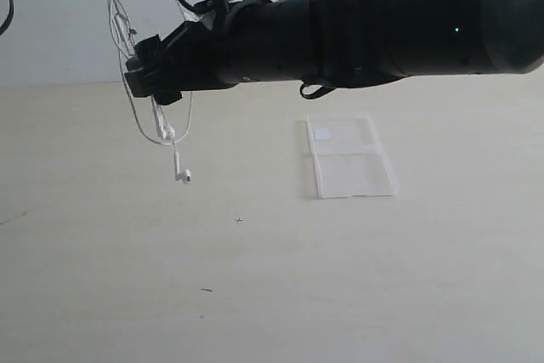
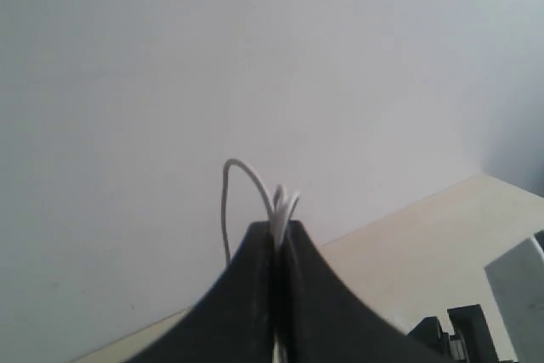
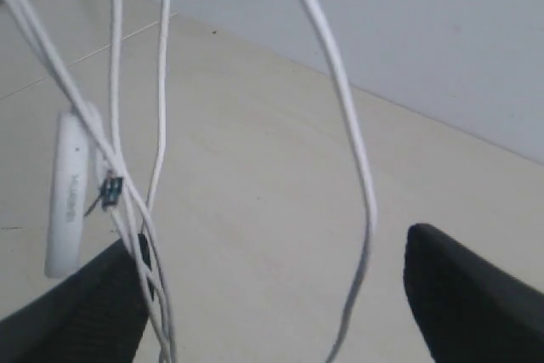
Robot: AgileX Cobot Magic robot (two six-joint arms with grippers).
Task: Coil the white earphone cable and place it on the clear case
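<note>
The white earphone cable (image 1: 113, 14) hangs in several strands from above the top of the exterior view. Its two earbuds (image 1: 182, 175) dangle above the table. My left gripper (image 2: 279, 229) is shut on a bunch of cable (image 2: 226, 201), with small loops sticking out past its tips; it does not show in the exterior view. My right gripper (image 1: 151, 74) reaches across to the left. It stands open (image 3: 276, 295) around the hanging strands (image 3: 357, 150), and the inline remote (image 3: 66, 201) lies beside one finger. The clear case (image 1: 348, 159) lies flat on the table, right of the earbuds.
The thick black right arm (image 1: 382, 27) spans the upper part of the exterior view above the case. The pale table (image 1: 255, 286) meets a light wall (image 1: 51, 31) at the back.
</note>
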